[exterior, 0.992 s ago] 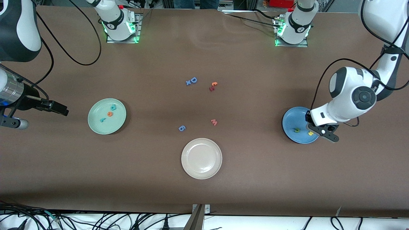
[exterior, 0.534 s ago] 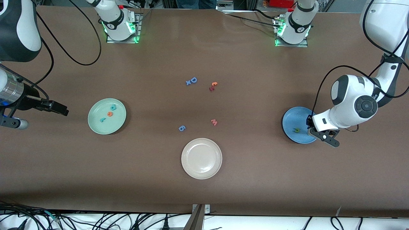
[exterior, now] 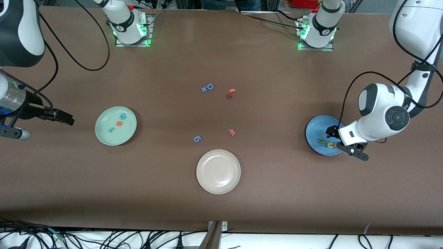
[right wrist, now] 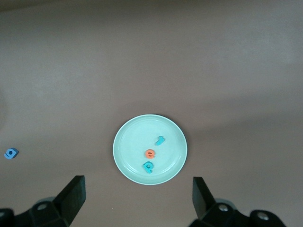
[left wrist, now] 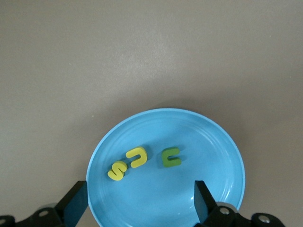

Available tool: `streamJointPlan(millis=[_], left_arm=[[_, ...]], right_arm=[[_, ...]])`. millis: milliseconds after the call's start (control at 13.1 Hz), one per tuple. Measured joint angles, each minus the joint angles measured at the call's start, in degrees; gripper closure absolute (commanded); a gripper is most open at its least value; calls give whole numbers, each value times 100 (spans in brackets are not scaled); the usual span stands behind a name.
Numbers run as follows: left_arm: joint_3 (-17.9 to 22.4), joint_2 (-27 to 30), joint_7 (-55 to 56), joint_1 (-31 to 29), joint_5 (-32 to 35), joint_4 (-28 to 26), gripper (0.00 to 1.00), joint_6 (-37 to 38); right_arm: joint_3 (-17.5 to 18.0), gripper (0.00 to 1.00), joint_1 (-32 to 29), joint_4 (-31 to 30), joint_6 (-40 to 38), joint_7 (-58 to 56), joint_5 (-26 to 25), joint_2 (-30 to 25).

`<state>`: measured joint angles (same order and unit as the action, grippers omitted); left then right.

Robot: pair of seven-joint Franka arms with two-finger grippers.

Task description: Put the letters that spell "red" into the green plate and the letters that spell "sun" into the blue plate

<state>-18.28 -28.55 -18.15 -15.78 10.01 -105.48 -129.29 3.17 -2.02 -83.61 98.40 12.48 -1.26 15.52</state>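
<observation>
Evidently both words sat sorted, so left gripper (left wrist: 137, 208) hung wide open and empty over the blue plate (left wrist: 213, 142), right gripper (right wrist: 137, 208) likewise over the green plate (right wrist: 125, 156).

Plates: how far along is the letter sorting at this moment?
Looks finished. The green plate holds the teal r, orange e and teal d. The blue plate holds the yellow s, yellow u and olive-green n. Nothing is in hand: the left gripper is open over the blue plate, and the open right gripper waits. Nothing is left.
</observation>
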Motion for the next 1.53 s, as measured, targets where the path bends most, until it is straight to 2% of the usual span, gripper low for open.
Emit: streamJointPlan(millis=[229, 458, 839, 1068, 1221, 1373, 1526], left_arm=[[-65, -1, 560, 111, -3, 196, 1, 133], [-77, 2, 1544, 406, -4, 748, 1, 969], [-70, 133, 2279, 688, -4, 1460, 1, 2154], [-52, 762, 2341, 741, -4, 1496, 1, 2660], [1, 1360, 2359, 785, -41, 1327, 1, 2889], [454, 2001, 2360, 1181, -277, 1003, 1, 3091], [1508, 2504, 2366, 2168, -382, 772, 1, 3302]], right_arm=[[3, 0, 0, -1, 0, 2, 64, 0], [4, 0, 0, -3, 0, 2, 68, 1], [7, 0, 0, -4, 3, 2, 68, 1], [9, 0, 0, -8, 6, 2, 68, 1], [10, 0, 0, -11, 8, 2, 68, 1], [12, 0, 0, -13, 10, 2, 68, 1], [13, 0, 0, -14, 11, 2, 68, 1]])
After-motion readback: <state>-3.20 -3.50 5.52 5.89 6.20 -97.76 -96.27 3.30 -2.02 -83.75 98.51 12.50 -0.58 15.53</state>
